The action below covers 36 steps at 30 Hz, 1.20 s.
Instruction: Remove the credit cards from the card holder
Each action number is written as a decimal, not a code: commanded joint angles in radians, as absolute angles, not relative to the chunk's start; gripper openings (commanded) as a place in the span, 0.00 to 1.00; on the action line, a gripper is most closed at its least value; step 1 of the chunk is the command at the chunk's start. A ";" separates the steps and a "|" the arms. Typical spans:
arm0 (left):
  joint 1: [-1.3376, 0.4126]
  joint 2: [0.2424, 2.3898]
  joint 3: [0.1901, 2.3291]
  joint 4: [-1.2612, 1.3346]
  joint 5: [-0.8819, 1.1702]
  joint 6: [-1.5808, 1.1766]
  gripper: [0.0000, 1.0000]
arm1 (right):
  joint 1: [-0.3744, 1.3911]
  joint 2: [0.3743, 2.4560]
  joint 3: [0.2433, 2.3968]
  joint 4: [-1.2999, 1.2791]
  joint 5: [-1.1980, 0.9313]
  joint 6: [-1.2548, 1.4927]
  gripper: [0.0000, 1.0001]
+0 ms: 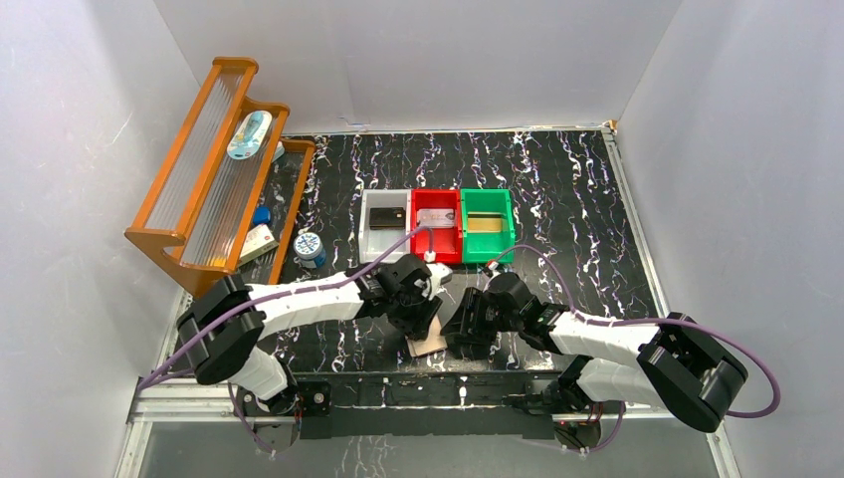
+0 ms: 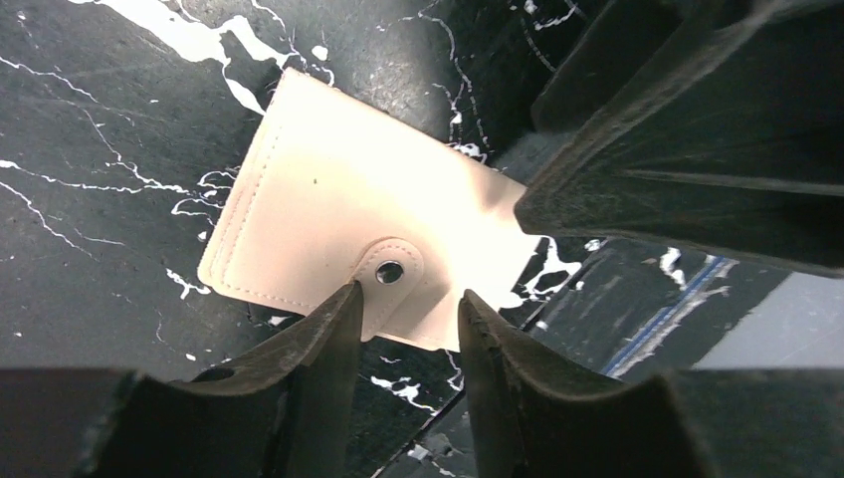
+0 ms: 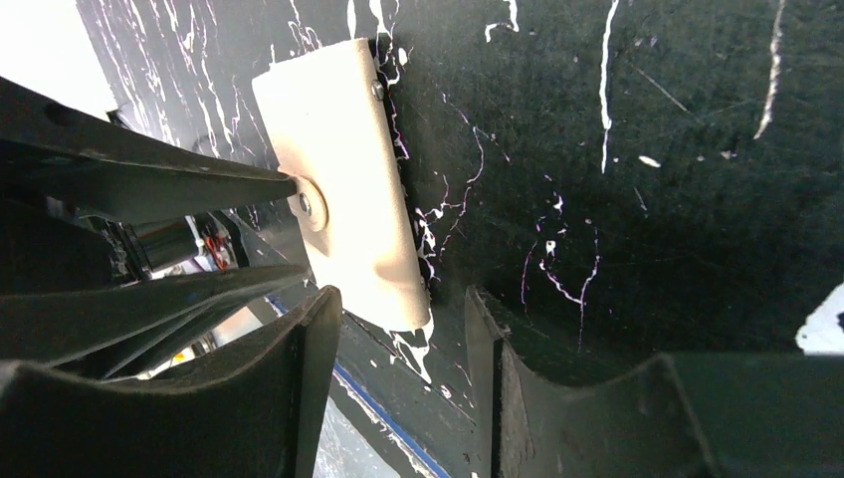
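From above, the card holder (image 1: pixel 428 345) lies closed on the black marbled counter (image 1: pixel 567 199), close to its near edge. Left wrist: it is pale tan with stitched edges and a rounded strap tab (image 2: pixel 390 271) with a metal snap. The left pincer (image 2: pixel 406 324) stands apart, straddling that tab. Right wrist: the right pincer (image 3: pixel 398 329) is spread apart, the holder's end at its tips.

Tan card holder (image 2: pixel 328 199), flat, prob. snapped shut

Card holder (image 3: pixel 338 149) closed, flat on marbled table (image 3: pixel 647 149); right tool (image 3: pixel 400 299) fingers apart at its end
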<state>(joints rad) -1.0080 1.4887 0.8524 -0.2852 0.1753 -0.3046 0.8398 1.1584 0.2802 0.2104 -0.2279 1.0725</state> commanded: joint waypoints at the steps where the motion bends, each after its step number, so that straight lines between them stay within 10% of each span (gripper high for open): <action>1: -1.032 1.522 0.851 -0.293 0.116 -0.273 0.34 | 0.843 1.149 0.279 0.242 -0.234 1.078 0.58; 8: -1.077 1.599 0.854 -0.345 -0.050 -0.292 0.30 | 0.843 1.145 0.294 0.241 -0.252 1.070 0.59; 18: -1.117 1.629 0.843 -0.378 -0.186 -0.309 0.49 | 0.843 1.166 0.313 0.242 -0.268 1.063 0.61; 36: -1.123 1.585 0.788 -0.306 -0.291 -0.378 0.09 | 0.867 1.188 0.377 0.232 -0.276 1.046 0.61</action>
<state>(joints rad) -1.1412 1.5505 0.8749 -0.2901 -0.1986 -0.3836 0.8562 1.1801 0.2962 0.2111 -0.2653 1.0679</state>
